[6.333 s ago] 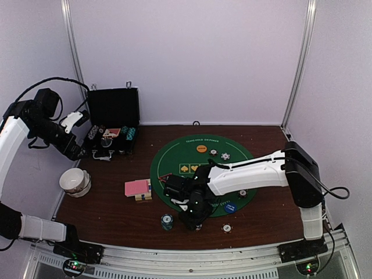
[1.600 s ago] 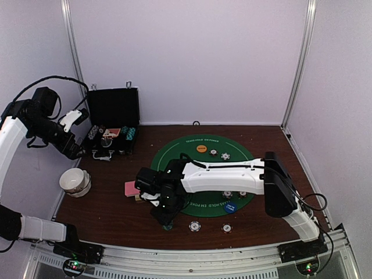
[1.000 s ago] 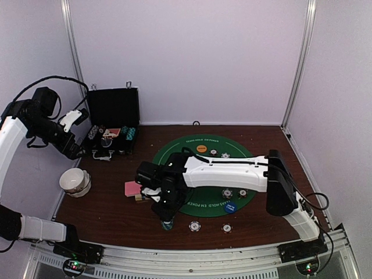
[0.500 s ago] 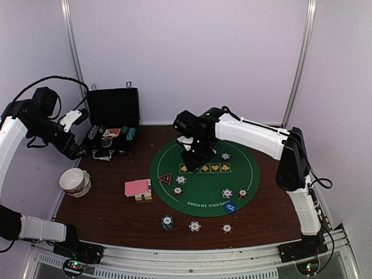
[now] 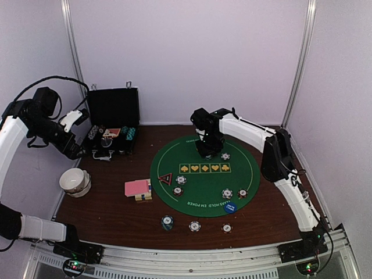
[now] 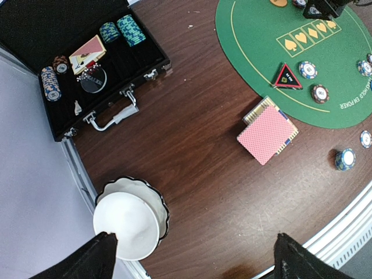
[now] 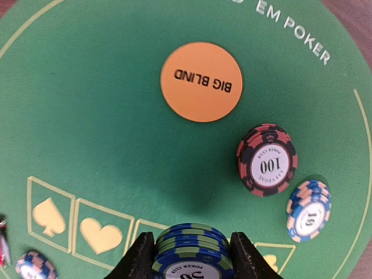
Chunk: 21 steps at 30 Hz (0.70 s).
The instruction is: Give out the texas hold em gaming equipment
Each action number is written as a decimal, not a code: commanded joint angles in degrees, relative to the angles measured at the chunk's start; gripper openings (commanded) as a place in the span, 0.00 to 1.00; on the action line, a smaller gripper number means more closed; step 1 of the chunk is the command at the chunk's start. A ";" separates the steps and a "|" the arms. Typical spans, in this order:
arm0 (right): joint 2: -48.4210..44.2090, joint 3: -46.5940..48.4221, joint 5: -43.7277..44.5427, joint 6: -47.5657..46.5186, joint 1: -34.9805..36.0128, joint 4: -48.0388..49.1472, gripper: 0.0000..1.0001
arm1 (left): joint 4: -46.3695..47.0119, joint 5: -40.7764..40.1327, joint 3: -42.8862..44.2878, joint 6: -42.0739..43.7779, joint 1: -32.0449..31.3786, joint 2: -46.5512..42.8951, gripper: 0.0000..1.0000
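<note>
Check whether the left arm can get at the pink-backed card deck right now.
Probably yes. The left tool hangs open near the white bowl, and the card deck lies uncovered on the wood beside the green mat; the right tool, shut on a chip stack, is at the mat's far side.

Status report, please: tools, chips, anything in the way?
Right tool shut on chip stack, above mat. Left tool open, empty. Red chip, orange disc close ahead.

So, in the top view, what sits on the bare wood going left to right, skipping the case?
bowl → cards → teal chip → blue-white chip → third chip
</note>
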 commanded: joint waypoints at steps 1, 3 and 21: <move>1.71 2.61 0.29 1.10 -0.66 2.30 0.22 | 0.31 0.23 0.45 0.84 -0.06 0.45 0.98; 2.52 2.69 0.21 1.23 -0.68 2.74 0.22 | 0.31 0.12 0.45 1.00 -0.06 0.48 0.98; 6.28 3.85 -0.76 2.35 -0.84 6.70 0.38 | 0.61 -0.69 -0.72 1.64 -0.06 -0.03 0.98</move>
